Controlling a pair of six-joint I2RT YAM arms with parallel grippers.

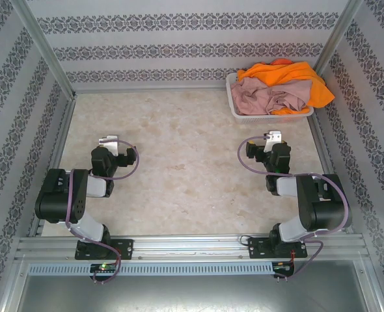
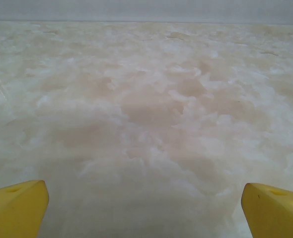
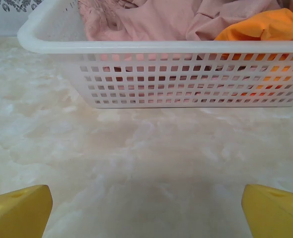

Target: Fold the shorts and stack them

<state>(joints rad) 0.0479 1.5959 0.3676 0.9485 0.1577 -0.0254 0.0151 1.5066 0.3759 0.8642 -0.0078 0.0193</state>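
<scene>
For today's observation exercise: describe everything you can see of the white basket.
The white basket looks like plastic: rectangular, with a smooth rim and gridded mesh walls. It stands upright on the marbled table at its far right corner, heaped with crumpled pink shorts and orange shorts spilling over its right rim.

Light bright, even, diffuse, from overhead. In left wrist view the marble tabletop (image 2: 146, 99) looks washed out, far edge hazy. Soft grey shadow low centre in both wrist views. Near yellow fingertips (image 2: 17, 210) soft-focus; white mesh basket (image 3: 186, 84) sharp.
</scene>
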